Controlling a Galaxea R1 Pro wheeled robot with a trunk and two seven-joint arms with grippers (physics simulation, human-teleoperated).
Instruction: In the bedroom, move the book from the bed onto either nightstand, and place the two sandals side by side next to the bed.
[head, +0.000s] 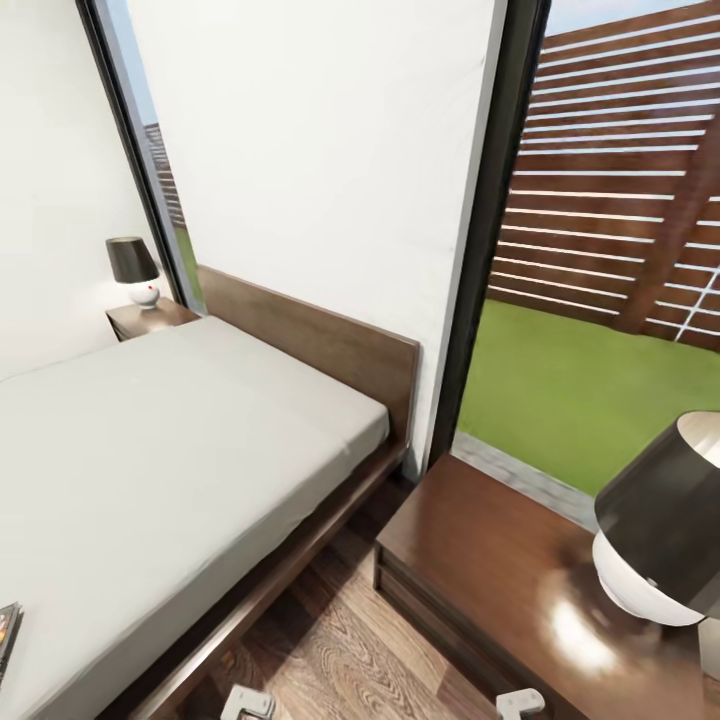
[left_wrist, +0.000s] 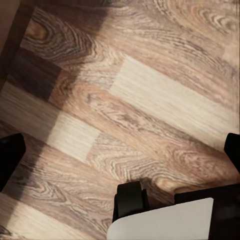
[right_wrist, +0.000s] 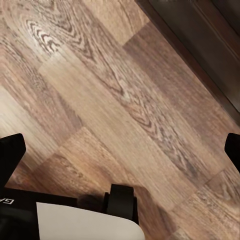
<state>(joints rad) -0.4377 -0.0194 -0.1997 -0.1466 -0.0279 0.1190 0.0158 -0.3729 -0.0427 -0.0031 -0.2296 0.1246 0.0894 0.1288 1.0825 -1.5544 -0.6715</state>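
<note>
Both claws hang over the wood floor (left_wrist: 150, 95): the left claw (left_wrist: 120, 150) and the right claw (right_wrist: 120, 147) each have their dark tips far apart, so both are wide open and hold nothing. The book (head: 8, 630) lies on the bed (head: 170, 440), up and off to the left of both claws (just its edge shows). The nightstand (head: 480, 560) with a lamp (head: 660, 530) stands right beside the right claw.
</note>
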